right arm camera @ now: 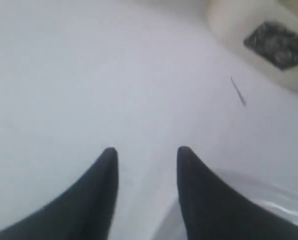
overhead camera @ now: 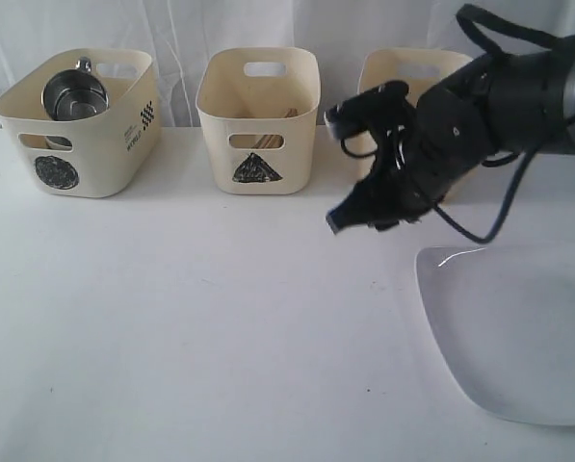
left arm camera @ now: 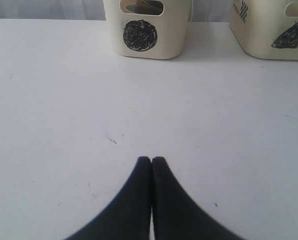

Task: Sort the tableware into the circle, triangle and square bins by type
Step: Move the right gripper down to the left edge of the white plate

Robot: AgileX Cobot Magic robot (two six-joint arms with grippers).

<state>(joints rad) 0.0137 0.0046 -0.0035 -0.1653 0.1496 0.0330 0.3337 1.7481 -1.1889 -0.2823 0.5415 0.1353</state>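
White plate (overhead camera: 518, 337) lies flat at lower right, cropped, so can't tell its long axis; one rounded corner points upper left. Right hand (right arm camera: 146, 155) hovers beside it, released, empty. Left hand (left arm camera: 151, 160) is clenched, empty.

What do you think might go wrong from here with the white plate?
The plate lies flat on the table, so the open right gripper may slide off its thin rim. It also looks wider than the square bin, and might jam or tip it.
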